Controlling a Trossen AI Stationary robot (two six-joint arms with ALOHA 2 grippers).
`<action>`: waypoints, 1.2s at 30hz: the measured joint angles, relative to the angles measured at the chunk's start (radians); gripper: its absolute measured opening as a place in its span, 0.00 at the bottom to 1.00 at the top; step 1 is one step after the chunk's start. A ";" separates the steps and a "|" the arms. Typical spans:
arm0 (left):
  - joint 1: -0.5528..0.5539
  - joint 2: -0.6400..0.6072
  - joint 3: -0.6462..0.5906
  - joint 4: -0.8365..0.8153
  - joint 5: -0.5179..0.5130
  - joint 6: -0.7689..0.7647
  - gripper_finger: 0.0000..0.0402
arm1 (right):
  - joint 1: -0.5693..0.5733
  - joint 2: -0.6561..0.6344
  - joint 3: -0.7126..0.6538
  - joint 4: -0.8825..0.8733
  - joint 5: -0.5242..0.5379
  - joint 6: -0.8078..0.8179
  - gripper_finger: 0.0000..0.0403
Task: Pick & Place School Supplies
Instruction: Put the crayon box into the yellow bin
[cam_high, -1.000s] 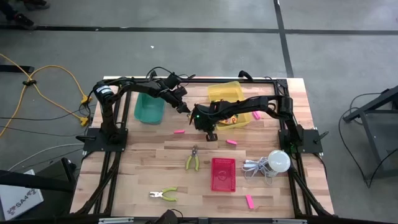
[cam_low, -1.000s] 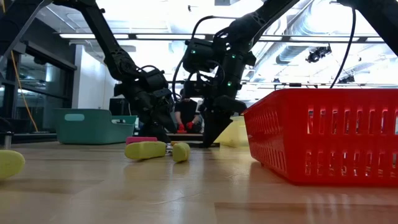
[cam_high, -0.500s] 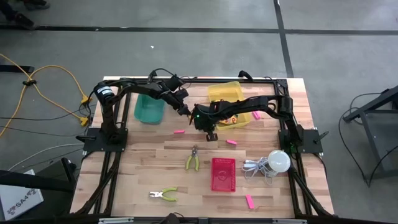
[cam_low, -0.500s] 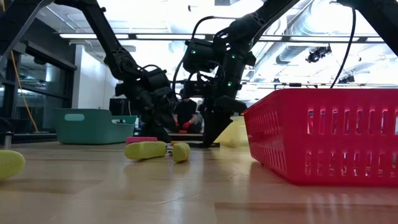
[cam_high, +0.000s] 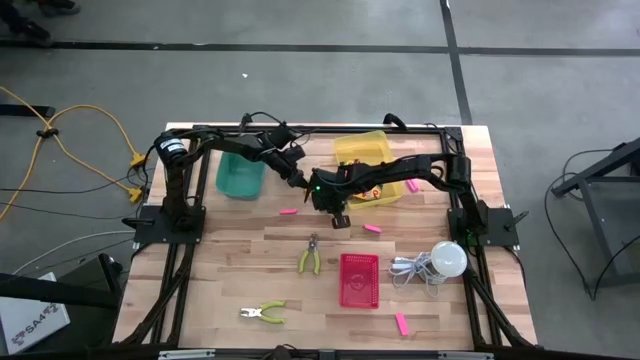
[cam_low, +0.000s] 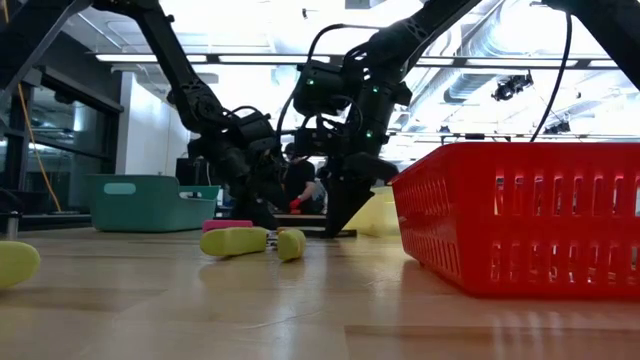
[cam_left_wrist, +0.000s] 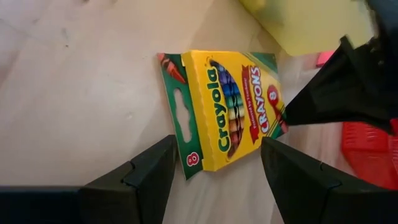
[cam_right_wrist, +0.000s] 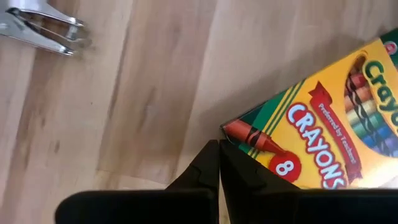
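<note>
A yellow-and-green crayon box (cam_left_wrist: 224, 109) lies flat on the wooden table between the two arms, near the table's middle. My left gripper (cam_left_wrist: 217, 142) is open and hovers over it, one finger on either side of its green end, touching nothing. In the high view the left gripper (cam_high: 297, 178) sits beside the teal bin. My right gripper (cam_right_wrist: 218, 144) is shut, its tip at the box's other end, and in the high view this gripper (cam_high: 337, 213) hides the box. Pink erasers (cam_high: 288, 211) (cam_high: 372, 228) (cam_high: 400, 322) lie on the table. My right gripper meets the crayon box with its shut fingertips (cam_right_wrist: 214, 158) at the corner of the end that bears the red crayon print (cam_right_wrist: 239, 132). The fingers point steeply down from above. The box lies flat on the table (cam_right_wrist: 143, 93).
A teal bin (cam_high: 240, 172) and a yellow bin (cam_high: 365, 150) stand at the far side. A red basket (cam_high: 359, 279) stands nearer, with green-handled pliers (cam_high: 310, 258) (cam_high: 262, 313) to its left. A white bulb with coiled cord (cam_high: 447, 258) lies at the right.
My left gripper has crept a little toward the right gripper and the crayon box. The right gripper and the box have kept still.
</note>
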 joint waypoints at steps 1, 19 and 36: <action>0.000 0.002 0.000 0.004 0.008 -0.001 0.58 | 0.000 0.000 0.000 0.000 -0.001 0.000 0.00; 0.002 0.006 0.000 0.004 0.044 0.019 0.58 | 0.003 0.000 0.000 0.027 0.008 -0.018 0.00; 0.002 0.006 0.000 0.005 0.109 0.040 0.57 | 0.002 0.000 0.000 0.035 0.012 -0.018 0.00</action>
